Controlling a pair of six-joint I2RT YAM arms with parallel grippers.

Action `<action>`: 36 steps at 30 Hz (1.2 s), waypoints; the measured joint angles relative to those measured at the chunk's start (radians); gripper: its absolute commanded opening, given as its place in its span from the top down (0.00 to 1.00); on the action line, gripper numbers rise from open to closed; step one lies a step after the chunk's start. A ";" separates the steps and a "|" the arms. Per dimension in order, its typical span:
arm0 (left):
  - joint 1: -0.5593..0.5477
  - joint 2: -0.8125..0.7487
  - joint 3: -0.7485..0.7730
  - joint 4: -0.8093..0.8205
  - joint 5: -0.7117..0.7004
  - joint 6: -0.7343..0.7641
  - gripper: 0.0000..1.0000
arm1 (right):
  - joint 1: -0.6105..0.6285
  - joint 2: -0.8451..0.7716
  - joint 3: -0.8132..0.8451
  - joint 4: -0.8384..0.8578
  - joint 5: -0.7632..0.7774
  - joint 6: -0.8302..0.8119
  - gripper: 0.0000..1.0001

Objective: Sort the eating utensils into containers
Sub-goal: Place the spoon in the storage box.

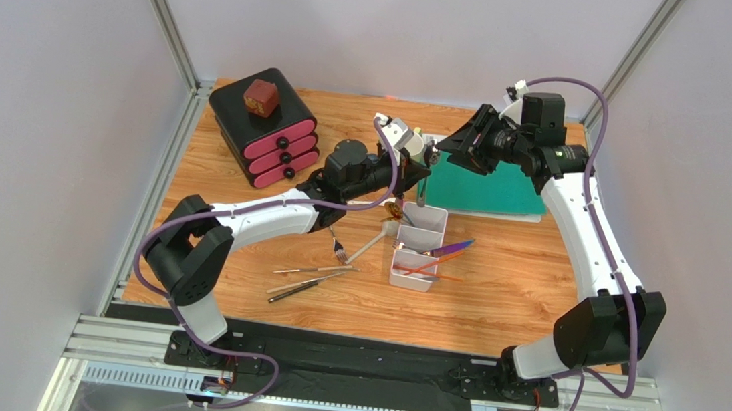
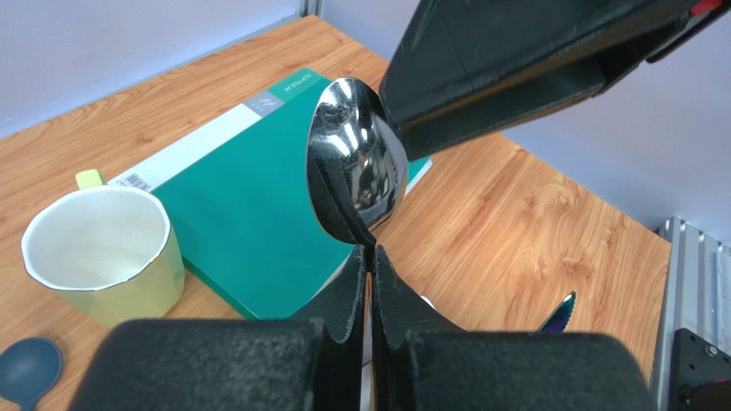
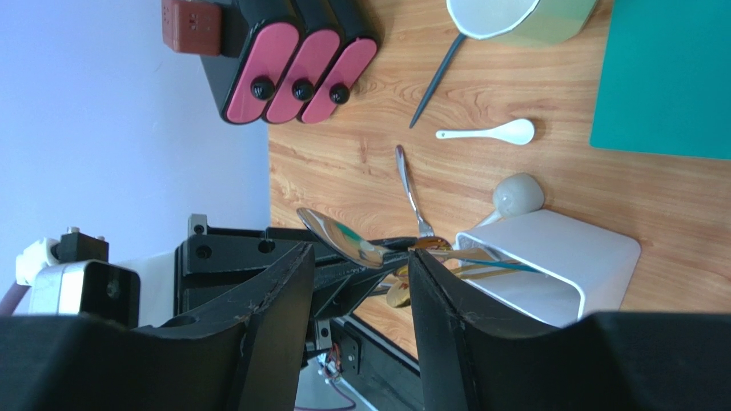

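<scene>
My left gripper [image 2: 371, 253] is shut on the handle of a silver spoon [image 2: 356, 167], holding it bowl-up above the table. In the top view this gripper [image 1: 423, 163] is over the far end of the white divided tray [image 1: 419, 239]. My right gripper [image 3: 360, 257] is open, its fingertips just short of the spoon's bowl [image 3: 343, 238]. It sits just right of the spoon in the top view [image 1: 448, 145]. An iridescent purple knife [image 1: 453, 245] and orange-brown sticks lie across the tray. Several utensils [image 1: 313, 276] lie left of the tray.
A green folder [image 1: 488, 187] lies behind the tray. A black box with pink drawers [image 1: 266, 135] stands at the back left. A pale cup [image 2: 103, 253], a blue spoon [image 2: 30, 368], a white spoon [image 3: 489, 133] and a silver fork [image 3: 412, 193] lie near the tray.
</scene>
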 measured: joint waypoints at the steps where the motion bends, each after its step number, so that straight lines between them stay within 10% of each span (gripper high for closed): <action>1: 0.000 0.000 0.000 0.002 0.002 0.003 1.00 | 0.000 -0.005 -0.012 0.003 -0.009 0.000 0.50; 36: 0.004 0.017 -0.003 -0.037 0.085 0.032 1.00 | 0.041 0.026 -0.057 0.072 -0.023 -0.044 0.50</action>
